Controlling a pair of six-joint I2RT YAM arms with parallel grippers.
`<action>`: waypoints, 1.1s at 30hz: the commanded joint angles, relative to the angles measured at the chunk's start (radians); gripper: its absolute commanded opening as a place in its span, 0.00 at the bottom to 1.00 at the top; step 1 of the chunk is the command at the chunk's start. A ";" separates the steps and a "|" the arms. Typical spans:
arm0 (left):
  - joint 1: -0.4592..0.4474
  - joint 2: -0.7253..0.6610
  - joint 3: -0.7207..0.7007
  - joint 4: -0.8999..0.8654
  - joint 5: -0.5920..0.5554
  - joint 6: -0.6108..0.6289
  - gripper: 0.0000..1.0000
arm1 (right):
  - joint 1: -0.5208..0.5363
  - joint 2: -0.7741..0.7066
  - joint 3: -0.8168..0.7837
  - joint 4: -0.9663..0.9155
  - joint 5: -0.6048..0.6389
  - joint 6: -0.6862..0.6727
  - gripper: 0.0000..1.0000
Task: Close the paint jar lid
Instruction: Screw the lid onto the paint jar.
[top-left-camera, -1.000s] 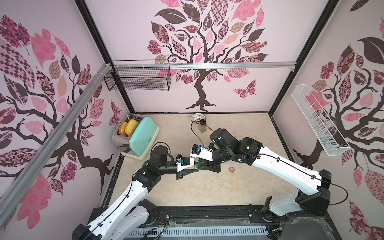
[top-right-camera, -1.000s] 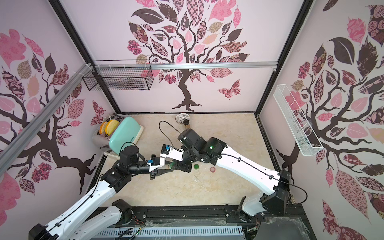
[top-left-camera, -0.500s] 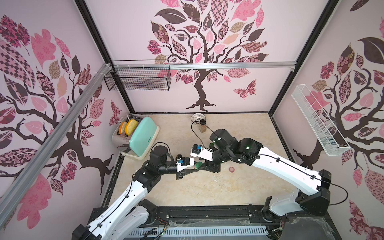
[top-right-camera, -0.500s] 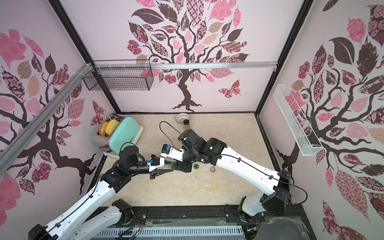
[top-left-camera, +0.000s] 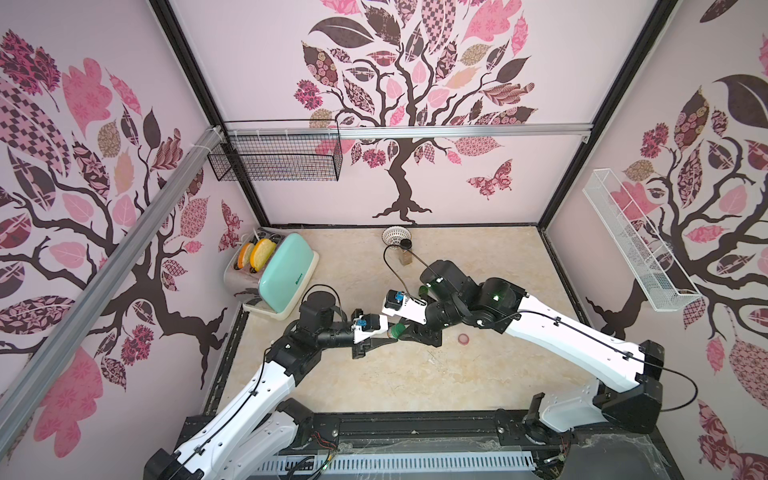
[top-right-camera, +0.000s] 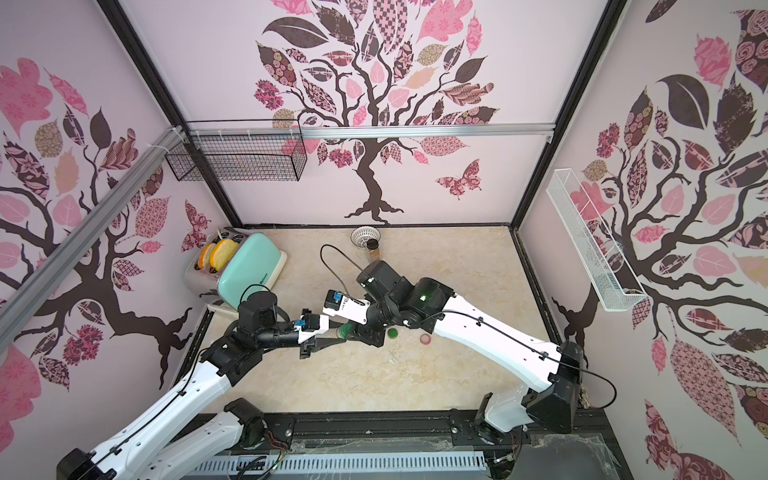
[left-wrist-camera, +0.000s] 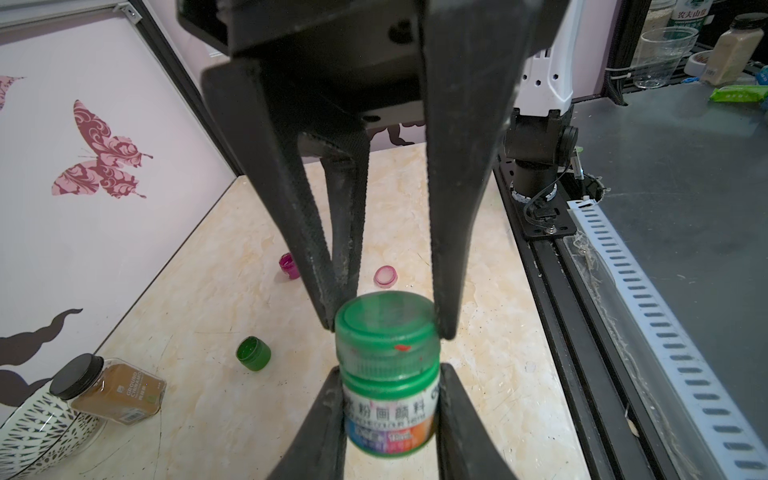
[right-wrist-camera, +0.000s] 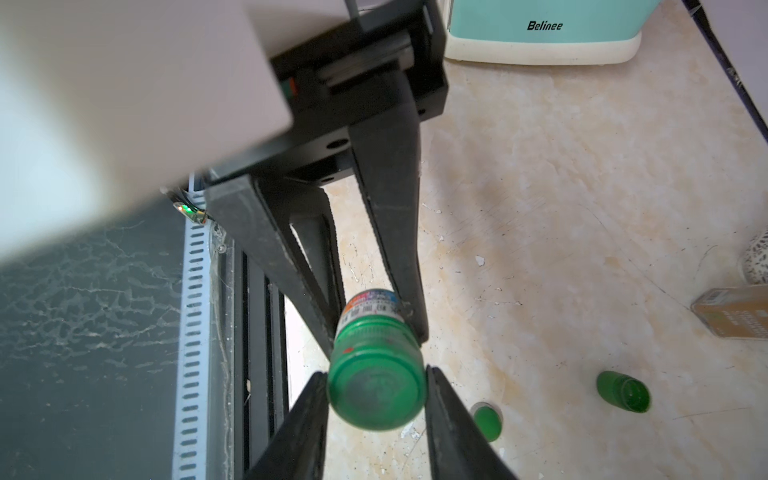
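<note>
Top views: paint jar (top-left-camera: 395, 331) hangs in the air just below frame centre, above the table (top-left-camera: 415, 374). L gripper (top-left-camera: 390, 337) reaches it from the left and R gripper (top-left-camera: 405, 334) from the right. Both top views agree on this, paint jar (top-right-camera: 344, 330). Vs a sec ago and half a sec ago, arms and jar sit in the same spot, w/ no shift I can make out at that size. So nothing is being carried; I'd judge any work now is twist or regrip at the R wrist. Pink cap (top-left-camera: 463, 339) lies right of the tools and a loose green cap (top-right-camera: 392, 332) sits near the R gripper. Toaster (top-left-camera: 286, 270) is left of centre.

L wrist view: L gripper (left-wrist-camera: 390, 374) pinches the jar body at its label, jaws tight on both sides. Lid (left-wrist-camera: 384, 320) sits on the neck and looks level. R gripper (left-wrist-camera: 386, 328) tips meet the lid rim on opposite sides, i.e. pinching it. On the table beyond are a green pot (left-wrist-camera: 253, 353), magenta pot (left-wrist-camera: 289, 266) and spice jar (left-wrist-camera: 112, 390).

R wrist view: lid (right-wrist-camera: 376, 390) faces the cam. R gripper (right-wrist-camera: 375, 374) tips press its sides, no gap visible. L gripper (right-wrist-camera: 378, 330) holds the labelled body beyond.

Judgement: lid is on the threads and the step is screwing it down. A thin line under the lid skirt suggests some turning may be left, but I can't tell if it's fully tight.
</note>
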 joint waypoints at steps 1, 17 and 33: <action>-0.001 -0.009 0.010 0.003 0.014 0.005 0.21 | 0.006 0.004 0.008 0.027 -0.016 0.020 0.32; -0.001 -0.012 0.011 0.004 -0.001 0.009 0.21 | 0.009 0.027 -0.026 0.155 0.052 0.418 0.04; -0.002 -0.021 0.006 0.009 -0.023 0.009 0.21 | 0.040 0.085 0.018 0.147 0.155 0.919 0.07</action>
